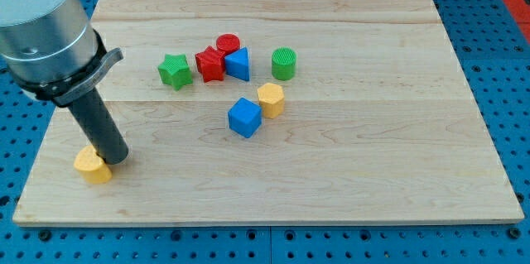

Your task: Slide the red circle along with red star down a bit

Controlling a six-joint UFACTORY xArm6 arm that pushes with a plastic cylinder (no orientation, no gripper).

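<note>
camera view: my tip (pixel 116 160) sits at the board's (pixel 373 173) lower left, touching or just beside the yellow block (pixel 92 165), well apart from the work. there is no pincer on this rig, only the rod, so nothing opens or clamps.

taking the blue triangle (pixel 238 64) as landmark: the red circle (pixel 228 44) is just above and left of it, touching or nearly so. the red star (pixel 210 64) is pressed against its left side, just below-left of the circle. the green star (pixel 175 71) lies further left, near but apart. the green cylinder (pixel 284 63) stands to the right, apart. the blue cube (pixel 244 117) and a second yellow block (pixel 271 99) sit below the triangle, touching each other.

i judge the push has not begun; this is the approach step. next i must bring my tip round to the top side of the circle, above the triangle, without clipping the green star on the way, then push toward the view's bottom a short way.

the circle has no heading. the star's points give it no clear long axis either. the pair together runs on a slant, circle upper right, star lower left, so a straight downward push on the circle may shed the star leftward or drag the triangle along. i would aim between the two reds.
</note>
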